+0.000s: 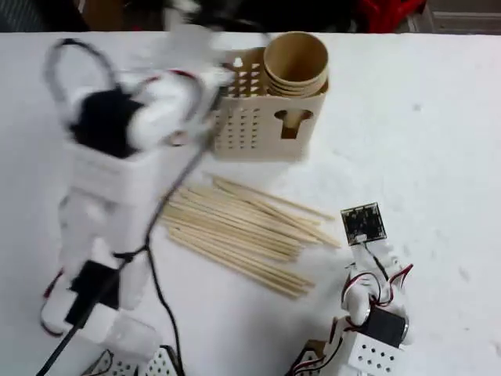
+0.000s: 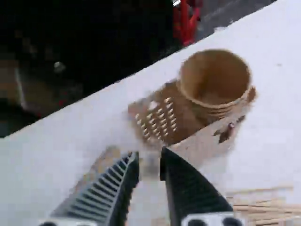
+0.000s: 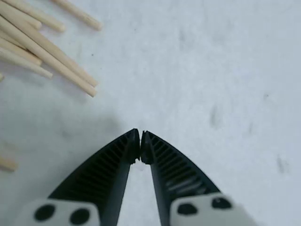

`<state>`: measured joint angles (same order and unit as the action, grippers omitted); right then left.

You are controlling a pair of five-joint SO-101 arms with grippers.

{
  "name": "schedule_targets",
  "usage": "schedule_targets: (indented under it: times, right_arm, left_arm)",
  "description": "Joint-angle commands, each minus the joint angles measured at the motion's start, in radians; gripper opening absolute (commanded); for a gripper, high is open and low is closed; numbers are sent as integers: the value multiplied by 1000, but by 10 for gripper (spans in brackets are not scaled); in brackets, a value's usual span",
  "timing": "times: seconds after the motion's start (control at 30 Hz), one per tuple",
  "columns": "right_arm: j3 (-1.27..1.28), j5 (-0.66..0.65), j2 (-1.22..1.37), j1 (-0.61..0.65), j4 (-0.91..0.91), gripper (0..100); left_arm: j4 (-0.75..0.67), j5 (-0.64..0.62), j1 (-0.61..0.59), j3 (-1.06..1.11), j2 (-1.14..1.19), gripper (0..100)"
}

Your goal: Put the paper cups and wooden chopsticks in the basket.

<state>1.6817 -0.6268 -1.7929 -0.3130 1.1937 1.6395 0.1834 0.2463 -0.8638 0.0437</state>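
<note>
A perforated beige basket stands at the back of the white table, with a stack of paper cups sitting in its right end. Several wooden chopsticks lie in a loose pile on the table in front of it. In the left wrist view my left gripper is a little open and empty, hovering short of the basket and the cups. My right gripper is shut on nothing, low over bare table, with chopstick ends just beyond it.
The left arm rises over the table's left side, trailing a black cable. The right arm sits low at the front right, its small camera board next to the chopstick tips. The table's back right is bare.
</note>
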Motion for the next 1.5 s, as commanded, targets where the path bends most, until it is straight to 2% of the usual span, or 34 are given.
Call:
schedule_targets:
  times: [0.0,0.13,0.23,0.33,0.47,0.67,0.73,0.83,0.93,1.1,1.47]
  right_arm:
    - [8,-11,-7,7,-12,21]
    - [8,-11,-7,7,-12,21]
    - [8,-11,-7,7,-12,21]
    - [8,-11,-7,8,-12,21]
    - [8,-11,-7,8,-12,21]
    - [8,-11,-7,8,-12,21]
    - [8,-11,-7,8,-12,21]
    - [8,-11,-7,8,-12,21]
    - [8,-11,-7,8,-12,21]
    - [8,-12,-7,8,-12,21]
    - [8,-12,-7,8,-12,21]
  left_arm:
    - [127,-5,-228,5,-85,102]
    - [140,-3,-410,107,-85,102]
    - [64,15,-501,265,-84,100]
    - [-77,87,-568,446,-85,102]
    - [-324,84,-636,695,-84,116]
    - [-663,18,-645,934,-82,223]
    - [-801,137,-624,991,-79,211]
    - [-937,437,-587,1069,-58,216]
    - [-961,621,-581,1066,-15,247]
    - [-961,787,-558,997,96,257]
    - [-953,795,-524,614,446,259]
